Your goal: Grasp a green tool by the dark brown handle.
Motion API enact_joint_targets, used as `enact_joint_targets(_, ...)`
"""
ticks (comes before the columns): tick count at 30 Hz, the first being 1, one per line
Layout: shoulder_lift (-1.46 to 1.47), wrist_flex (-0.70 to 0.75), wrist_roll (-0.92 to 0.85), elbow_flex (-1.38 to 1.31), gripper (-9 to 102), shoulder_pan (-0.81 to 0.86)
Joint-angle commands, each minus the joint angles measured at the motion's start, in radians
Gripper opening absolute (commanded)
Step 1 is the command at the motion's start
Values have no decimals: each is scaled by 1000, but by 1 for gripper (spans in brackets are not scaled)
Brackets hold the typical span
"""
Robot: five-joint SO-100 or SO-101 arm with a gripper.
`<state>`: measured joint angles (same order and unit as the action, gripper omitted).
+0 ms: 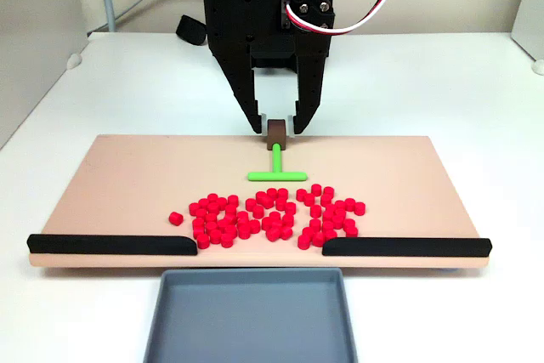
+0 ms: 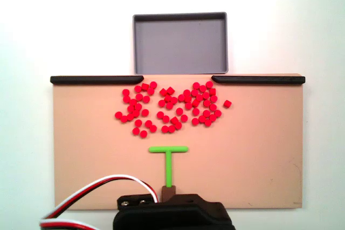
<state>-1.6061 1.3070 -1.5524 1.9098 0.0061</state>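
In a fixed view, the left finger (image 1: 253, 116) stands just beside the dark brown handle (image 1: 276, 132), which sits at the far edge of the tan board (image 1: 127, 184). The gripper (image 1: 278, 123) straddles the handle, jaws parted narrowly, pinching it. The green tool (image 1: 277, 166) points its crossbar at the red cylinders (image 1: 270, 214). Grip squarely on the block's side faces; avoid pushing the stem toward the cylinders.

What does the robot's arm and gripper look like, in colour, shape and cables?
The gripper is matte black plastic, with two tapering fingers with stepped inner edges under a boxy black body. A silver-screwed motor face sits on its side in a fixed view. A bundle of red, white and black cables loops from it, also seen in both fixed views.
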Motion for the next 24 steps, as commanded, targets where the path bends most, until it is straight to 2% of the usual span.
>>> enact_joint_targets(1,-26,2,8,-14,11,-8)
enact_joint_targets(19,-35,2,0,-14,8,-11)
enact_joint_targets(24,-35,2,0,-14,2,-12)
